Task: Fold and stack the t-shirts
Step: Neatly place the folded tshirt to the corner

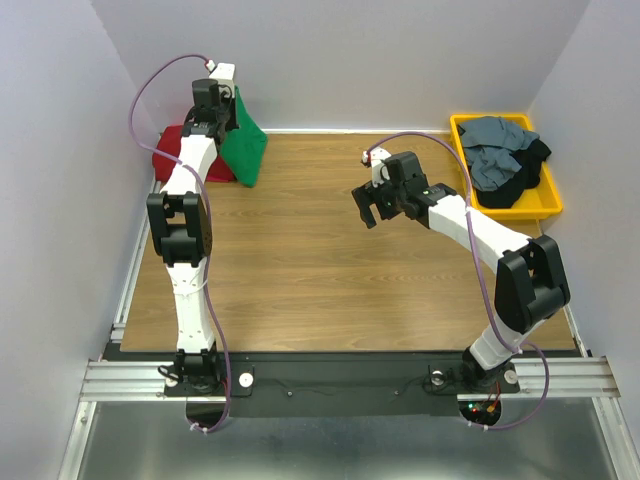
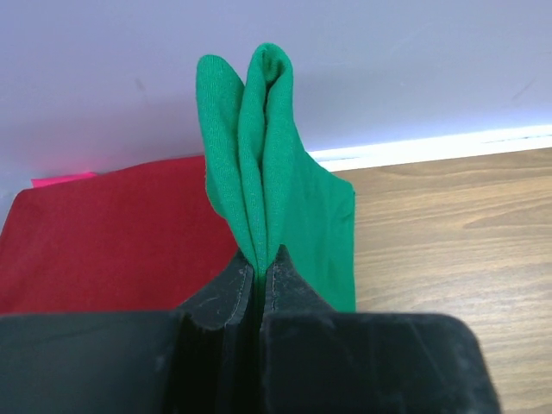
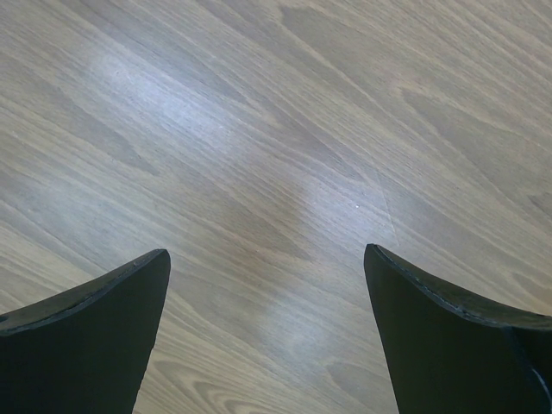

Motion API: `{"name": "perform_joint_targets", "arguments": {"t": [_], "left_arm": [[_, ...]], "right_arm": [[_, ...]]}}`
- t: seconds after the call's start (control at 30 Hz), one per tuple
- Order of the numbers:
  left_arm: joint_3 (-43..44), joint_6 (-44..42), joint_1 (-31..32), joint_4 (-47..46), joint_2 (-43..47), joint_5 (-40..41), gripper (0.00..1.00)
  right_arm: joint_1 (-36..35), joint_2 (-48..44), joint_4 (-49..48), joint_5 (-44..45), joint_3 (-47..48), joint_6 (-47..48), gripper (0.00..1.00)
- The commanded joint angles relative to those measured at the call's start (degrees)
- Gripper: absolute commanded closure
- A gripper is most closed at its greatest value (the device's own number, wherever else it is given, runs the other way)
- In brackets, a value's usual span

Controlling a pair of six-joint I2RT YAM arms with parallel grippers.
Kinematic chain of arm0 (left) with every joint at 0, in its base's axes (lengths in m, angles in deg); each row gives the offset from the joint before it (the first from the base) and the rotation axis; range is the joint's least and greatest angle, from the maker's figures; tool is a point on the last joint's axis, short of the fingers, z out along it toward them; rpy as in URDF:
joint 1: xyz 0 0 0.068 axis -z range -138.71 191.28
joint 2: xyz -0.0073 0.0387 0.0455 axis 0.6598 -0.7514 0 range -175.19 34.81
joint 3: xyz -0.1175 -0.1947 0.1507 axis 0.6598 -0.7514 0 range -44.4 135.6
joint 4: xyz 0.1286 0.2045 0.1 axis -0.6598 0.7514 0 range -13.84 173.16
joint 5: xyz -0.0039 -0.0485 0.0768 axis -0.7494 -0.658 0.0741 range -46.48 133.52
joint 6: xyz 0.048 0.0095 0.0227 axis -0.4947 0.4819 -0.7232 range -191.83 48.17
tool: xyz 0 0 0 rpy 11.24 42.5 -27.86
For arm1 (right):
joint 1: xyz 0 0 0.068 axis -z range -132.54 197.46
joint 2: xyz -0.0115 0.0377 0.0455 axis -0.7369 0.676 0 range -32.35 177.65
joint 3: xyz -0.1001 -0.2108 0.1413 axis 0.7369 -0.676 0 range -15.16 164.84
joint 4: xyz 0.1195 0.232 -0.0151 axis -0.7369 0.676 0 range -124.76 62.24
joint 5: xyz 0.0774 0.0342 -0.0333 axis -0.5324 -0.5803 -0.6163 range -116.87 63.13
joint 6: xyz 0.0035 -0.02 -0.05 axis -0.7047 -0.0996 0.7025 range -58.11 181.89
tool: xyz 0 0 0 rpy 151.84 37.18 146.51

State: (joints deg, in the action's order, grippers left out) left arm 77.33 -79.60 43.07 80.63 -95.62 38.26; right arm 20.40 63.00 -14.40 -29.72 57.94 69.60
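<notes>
A wooden table [image 1: 300, 270] fills a white-walled bay [image 1: 350, 60]; one yellow tray [image 1: 525, 211] at its far right holds grey and black t-shirts [image 1: 495, 150]. Far left, one red t-shirt [image 1: 170, 155] lies flat and one green t-shirt [image 1: 243, 148] hangs clamped in the left gripper [image 2: 260, 269], a pinch the left wrist view shows. The right gripper [image 3: 267, 276] gapes above the wood.

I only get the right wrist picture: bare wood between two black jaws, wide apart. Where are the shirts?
Observer: The left arm has its jaws shut on a green t-shirt, lifted at the table's far left corner.
Visitor: Only that one?
Observer: No, a dark red t-shirt lies flat right beside it.
Visitor: Any more waiting?
Observer: Yes, grey and black t-shirts sit heaped in a yellow tray at the far right.
</notes>
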Motion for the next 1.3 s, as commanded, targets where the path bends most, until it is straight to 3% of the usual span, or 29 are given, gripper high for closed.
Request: {"name": "perform_joint_targets", "arguments": {"t": [0.0,0.77,1.27], "left_arm": [[4.83,0.91,-0.2,-2.1,5.71,-1.95,1.0],[7.2,4.34,-0.2,-1.22,8.97,-5.03,1.0],[9.49,1.28,-1.34,-0.26,6.69,-4.24,1.0]], "right_arm": [[0.0,-1.48,-0.94,-0.49,-0.06,0.12,0.0],[0.0,-0.08,-0.94,-1.01,0.64,-0.5,0.0],[0.0,0.18,-0.94,-0.75,0.73,-0.5,0.0]]}}
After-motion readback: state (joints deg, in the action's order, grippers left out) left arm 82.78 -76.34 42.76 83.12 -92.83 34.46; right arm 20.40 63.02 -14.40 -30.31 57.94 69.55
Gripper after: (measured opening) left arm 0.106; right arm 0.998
